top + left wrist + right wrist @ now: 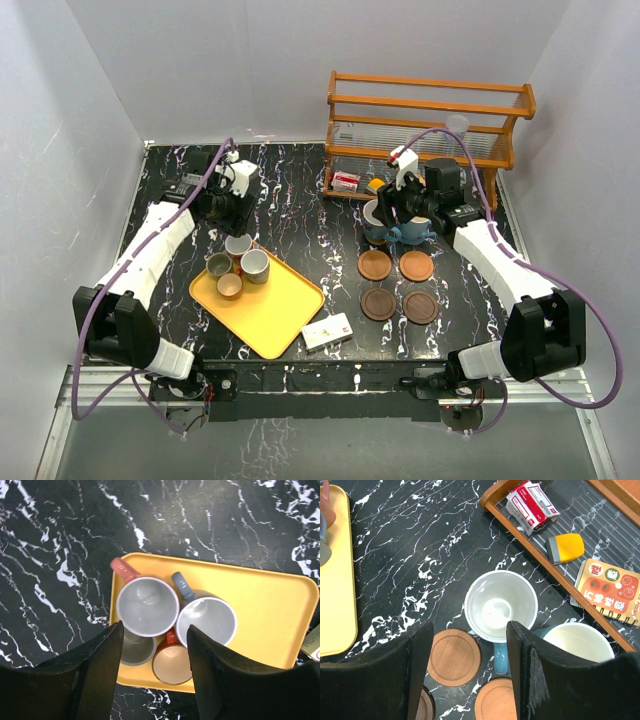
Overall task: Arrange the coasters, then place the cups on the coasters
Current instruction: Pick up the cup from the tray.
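Left wrist view: grey-green cup (140, 652) half hidden behind left gripper (155, 629). Right wrist view: teal cup (577, 640) partly behind right gripper (470, 626); nearest coaster (495, 702) cut by bottom edge; tray (337, 580) cut off left.

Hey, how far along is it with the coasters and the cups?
Done: four coasters lie in a square on the right. In hand: two cups stand just behind that square, under the open right gripper; whether coasters lie beneath them is hidden. To do: four cups sit on the yellow tray, the open left gripper above them, empty.
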Robot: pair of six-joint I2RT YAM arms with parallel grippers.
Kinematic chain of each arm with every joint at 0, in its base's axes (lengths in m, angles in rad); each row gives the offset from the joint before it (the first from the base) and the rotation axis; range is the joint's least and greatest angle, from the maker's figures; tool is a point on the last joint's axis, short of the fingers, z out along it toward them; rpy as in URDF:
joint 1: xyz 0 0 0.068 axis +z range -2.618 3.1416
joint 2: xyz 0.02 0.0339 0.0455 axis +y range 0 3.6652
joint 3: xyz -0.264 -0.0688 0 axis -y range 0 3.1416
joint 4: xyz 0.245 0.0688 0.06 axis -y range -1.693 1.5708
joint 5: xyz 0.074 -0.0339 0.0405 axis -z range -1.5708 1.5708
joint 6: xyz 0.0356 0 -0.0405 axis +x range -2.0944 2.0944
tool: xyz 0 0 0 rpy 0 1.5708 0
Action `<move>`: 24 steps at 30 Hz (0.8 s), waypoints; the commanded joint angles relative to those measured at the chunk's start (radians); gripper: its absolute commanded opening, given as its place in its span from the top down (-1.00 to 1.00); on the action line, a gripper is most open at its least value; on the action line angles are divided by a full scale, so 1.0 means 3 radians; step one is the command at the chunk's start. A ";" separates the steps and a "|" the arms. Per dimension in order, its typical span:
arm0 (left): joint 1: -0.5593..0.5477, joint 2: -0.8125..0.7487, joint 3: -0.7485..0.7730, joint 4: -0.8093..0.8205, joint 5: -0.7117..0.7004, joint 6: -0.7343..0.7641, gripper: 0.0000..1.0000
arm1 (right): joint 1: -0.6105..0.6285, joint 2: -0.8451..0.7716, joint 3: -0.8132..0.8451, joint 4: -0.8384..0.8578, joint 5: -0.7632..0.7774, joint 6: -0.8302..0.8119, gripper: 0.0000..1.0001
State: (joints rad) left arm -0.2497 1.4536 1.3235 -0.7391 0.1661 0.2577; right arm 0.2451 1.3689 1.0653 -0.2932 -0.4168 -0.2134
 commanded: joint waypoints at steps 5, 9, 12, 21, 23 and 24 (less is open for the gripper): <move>0.0277 0.0300 0.0124 -0.0118 -0.0192 -0.0112 0.03 | -0.0181 -0.0166 -0.0071 0.0117 -0.0363 -0.0099 -0.17; 0.0319 0.0500 0.0183 -0.0139 -0.0197 -0.0114 0.12 | -0.0219 -0.0112 -0.0069 0.0108 -0.0436 -0.0061 -0.16; 0.0331 0.0616 0.0193 -0.0155 -0.0161 -0.0116 0.18 | -0.0238 -0.0104 -0.0089 0.0114 -0.0466 -0.0056 -0.17; 0.0331 0.0830 0.0111 -0.0145 0.0000 -0.0146 0.54 | -0.0353 -0.0097 -0.0150 0.0122 -0.0576 -0.0020 -0.19; 0.0331 0.0854 0.0115 -0.0154 0.0033 -0.0148 0.66 | -0.0381 -0.0094 -0.0151 0.0123 -0.0596 -0.0012 -0.20; 0.0331 0.0871 0.0117 -0.0154 0.0041 -0.0137 0.70 | -0.0391 -0.0094 -0.0151 0.0123 -0.0602 -0.0010 -0.20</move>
State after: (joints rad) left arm -0.1543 1.7149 1.3453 -0.7597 0.1352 0.2249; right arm 0.1436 1.3479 1.0172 -0.2966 -0.5678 -0.2283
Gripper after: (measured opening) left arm 0.182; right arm 0.598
